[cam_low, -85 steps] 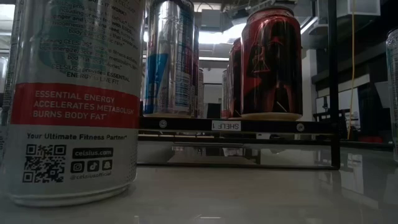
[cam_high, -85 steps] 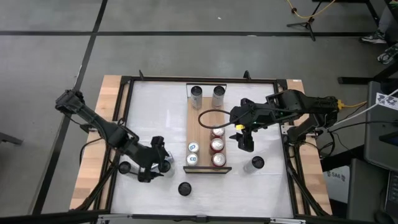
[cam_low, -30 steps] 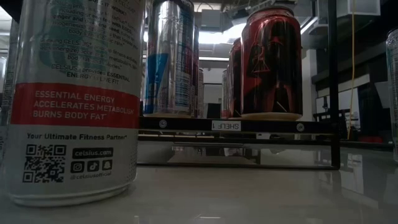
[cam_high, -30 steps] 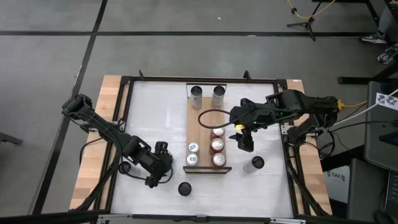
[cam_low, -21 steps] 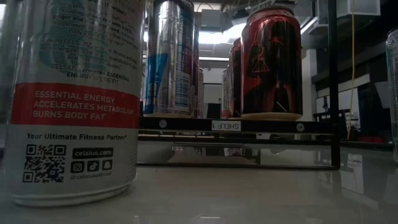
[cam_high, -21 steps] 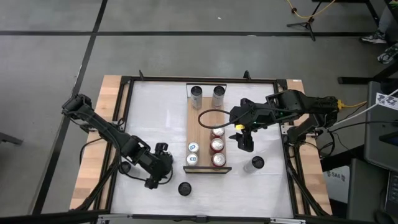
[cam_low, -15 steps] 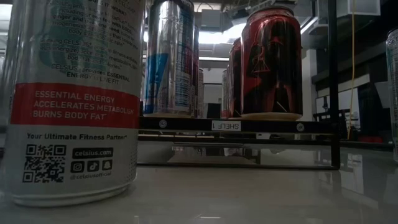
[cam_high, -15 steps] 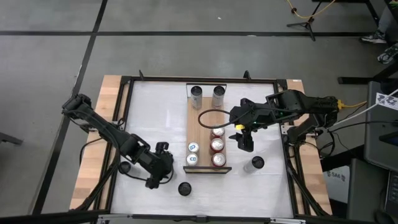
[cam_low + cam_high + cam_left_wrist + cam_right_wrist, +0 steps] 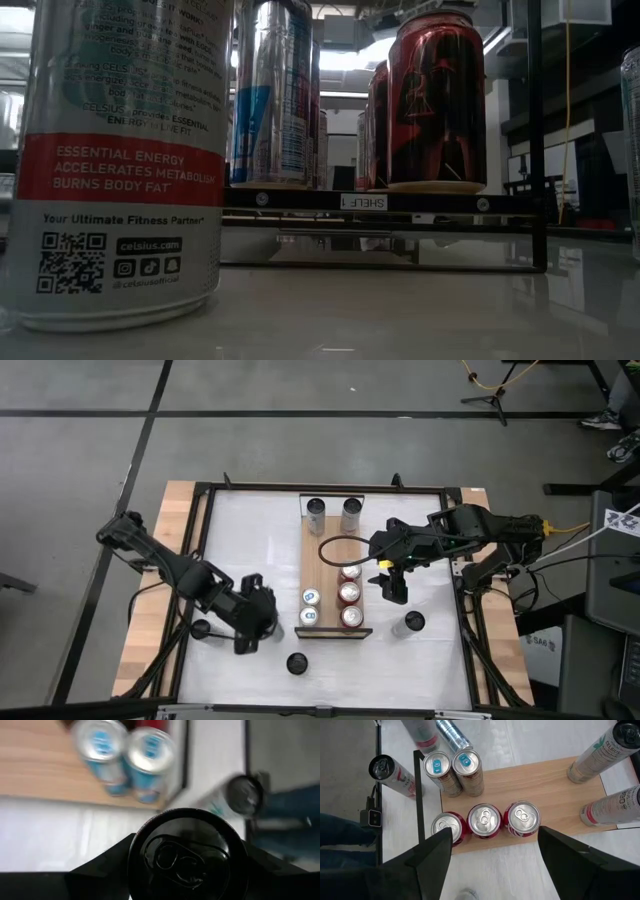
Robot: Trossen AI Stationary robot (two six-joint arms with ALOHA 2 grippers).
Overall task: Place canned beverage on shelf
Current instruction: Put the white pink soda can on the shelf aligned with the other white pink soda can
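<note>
Right now your left gripper (image 9: pixel 250 622) has its fingers set against both sides of a black-topped can (image 9: pixel 186 851), over the white table (image 9: pixel 240 550) just left of the shelf (image 9: pixel 325 555). The left wrist view shows the can's lid sitting squarely between the two dark fingers, so I read this as a grasp on the can body just below the rim.

Expect a stiff but thin-walled aluminium cylinder. If it is full it will feel fairly heavy and steady, but the painted side is smooth and likely slick. Hold it across the full width on the upper body. Don't squeeze harder than you need, since the wall dents, and keep it upright so it doesn't pivot in the pads.

The shelf already carries three red cans (image 9: pixel 485 820), two blue-topped cans (image 9: pixel 452 765) and two tall cans (image 9: pixel 333 510) at the far end. The bare wood between those groups looks like the easiest landing spot.

Your right gripper (image 9: pixel 392 588) hovers by the shelf's right edge with its jaws spread wide and nothing between them. Mind it as you bring the can across.
</note>
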